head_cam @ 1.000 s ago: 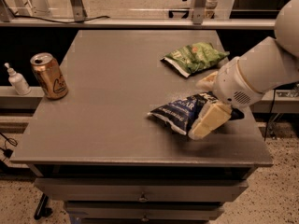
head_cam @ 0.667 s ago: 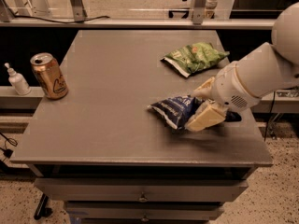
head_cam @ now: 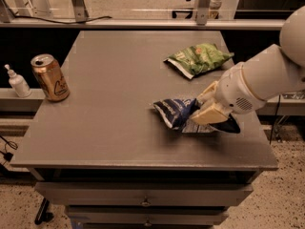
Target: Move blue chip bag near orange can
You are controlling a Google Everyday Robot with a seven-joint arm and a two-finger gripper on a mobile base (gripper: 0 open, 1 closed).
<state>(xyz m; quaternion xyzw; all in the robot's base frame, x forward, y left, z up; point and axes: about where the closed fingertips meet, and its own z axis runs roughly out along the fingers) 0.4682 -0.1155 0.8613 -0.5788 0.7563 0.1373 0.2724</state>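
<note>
Blue chip bag (head_cam: 175, 112) has stayed put since a second ago, pinched tight in the hand (head_cam: 201, 111) at the bench's (head_cam: 109, 128) right front, so the haul's yet to start, and the orange can (head_cam: 50, 78) sits well apart at the left edge.

White arm (head_cam: 269, 73), perforated wrist grille (head_cam: 244, 104), cream jaws at its lower end.

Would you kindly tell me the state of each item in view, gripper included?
blue chip bag: crumpled, gripped around its middle.
gripper: shut on the blue chip bag, low over the right side of the table.
orange can: upright at the table's left edge.
green chip bag: lying flat, back right.
white pump bottle: upright, left of the table.
drawer: closed.
</note>
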